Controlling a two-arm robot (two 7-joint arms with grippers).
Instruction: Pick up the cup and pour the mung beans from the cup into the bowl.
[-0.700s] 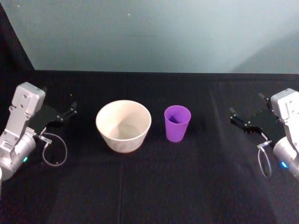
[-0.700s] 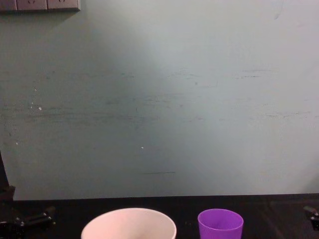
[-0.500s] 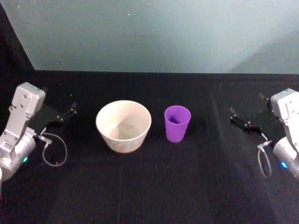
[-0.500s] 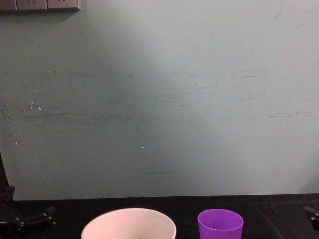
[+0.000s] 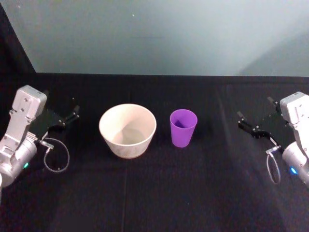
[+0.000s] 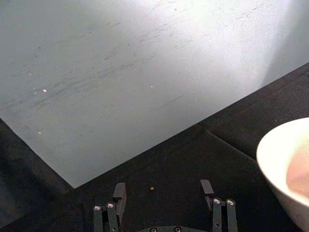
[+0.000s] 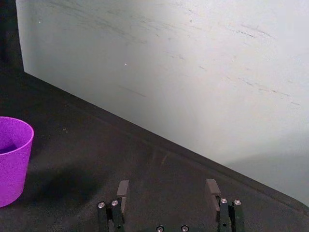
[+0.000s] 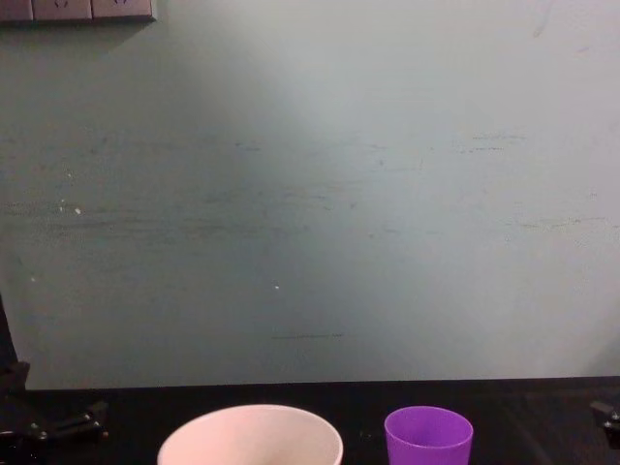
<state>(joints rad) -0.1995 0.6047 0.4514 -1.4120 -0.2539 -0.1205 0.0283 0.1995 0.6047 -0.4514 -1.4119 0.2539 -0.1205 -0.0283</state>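
Note:
The purple cup (image 5: 183,127) stands upright on the black table, just right of the pale bowl (image 5: 127,130). Both also show low in the chest view, cup (image 8: 428,438) and bowl (image 8: 250,442). I cannot make out mung beans inside the cup. My left gripper (image 5: 67,112) rests open at the table's left side, well apart from the bowl. My right gripper (image 5: 255,118) is open at the right side, a good gap away from the cup. The right wrist view shows open fingers (image 7: 123,189) with the cup (image 7: 12,162) off to one side. In the left wrist view the bowl's rim (image 6: 285,159) lies beyond my open left gripper (image 6: 163,191).
A black cloth covers the table (image 5: 154,193). A pale grey-green wall (image 5: 154,34) rises right behind the table's far edge. A loose cable loop (image 5: 57,157) hangs by the left wrist, and another (image 5: 273,166) by the right.

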